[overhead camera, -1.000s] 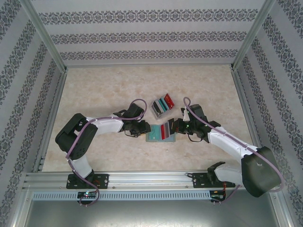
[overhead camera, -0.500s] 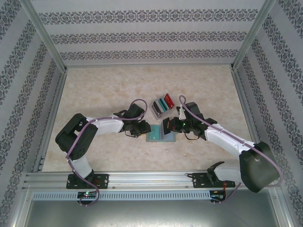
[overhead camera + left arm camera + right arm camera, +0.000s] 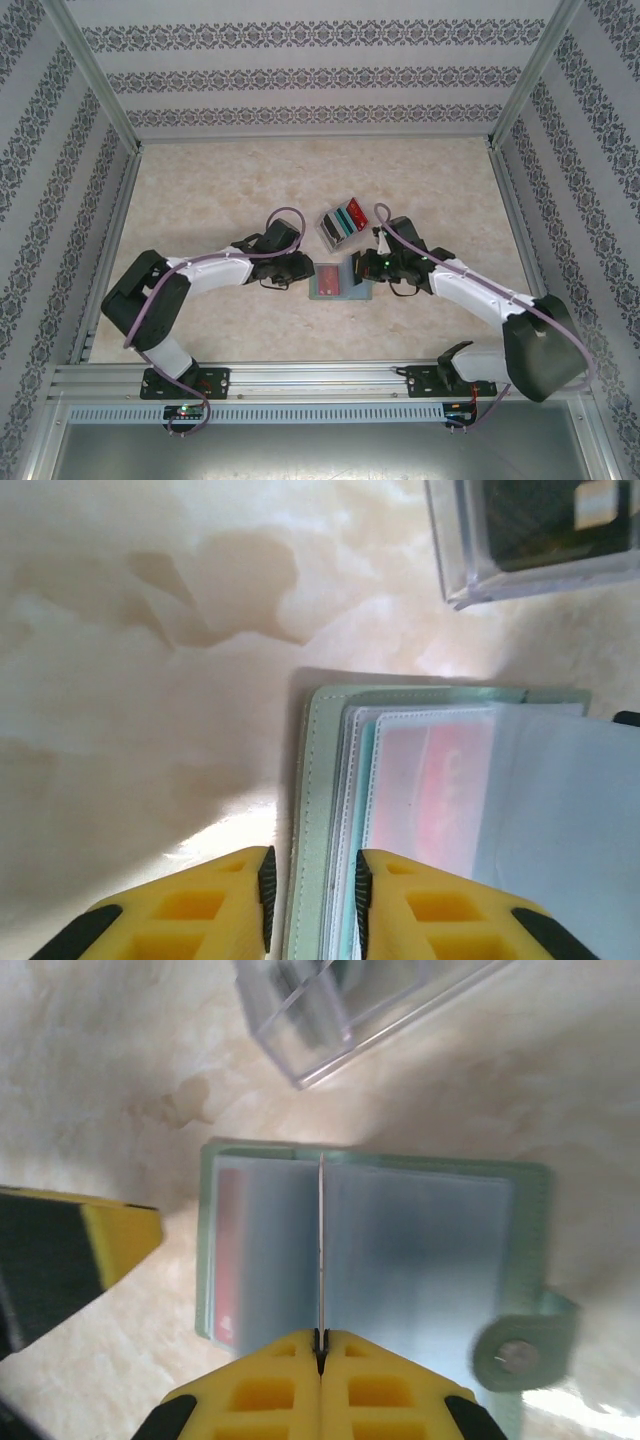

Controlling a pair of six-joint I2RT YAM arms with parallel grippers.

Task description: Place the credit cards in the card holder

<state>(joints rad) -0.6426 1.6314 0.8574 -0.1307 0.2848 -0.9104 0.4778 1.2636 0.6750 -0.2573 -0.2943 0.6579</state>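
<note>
The grey-green card holder (image 3: 338, 282) lies open on the table between both arms. A red credit card (image 3: 328, 277) lies in a clear sleeve on its left half (image 3: 440, 800) (image 3: 228, 1250). My left gripper (image 3: 303, 273) (image 3: 312, 865) is partly open over the card holder's (image 3: 318, 780) left edge, cover and sleeves between the pads. My right gripper (image 3: 358, 268) (image 3: 320, 1338) is shut on a dark card, seen edge-on, standing upright over the card holder's (image 3: 430, 1260) middle fold. More credit cards (image 3: 345, 216), red, teal and dark, stand in the clear tray.
The clear plastic tray (image 3: 342, 222) (image 3: 470, 580) (image 3: 300, 1050) with upright slots stands just behind the holder, close to both wrists. The holder's snap tab (image 3: 515, 1350) sticks out on its right side. Patterned walls and metal rails enclose the table (image 3: 200, 190).
The right gripper has stayed near the holder's fold with the upright dark card, and the red card now lies flat on the left half. The left arm's elbow has swung outward; its gripper stays.
</note>
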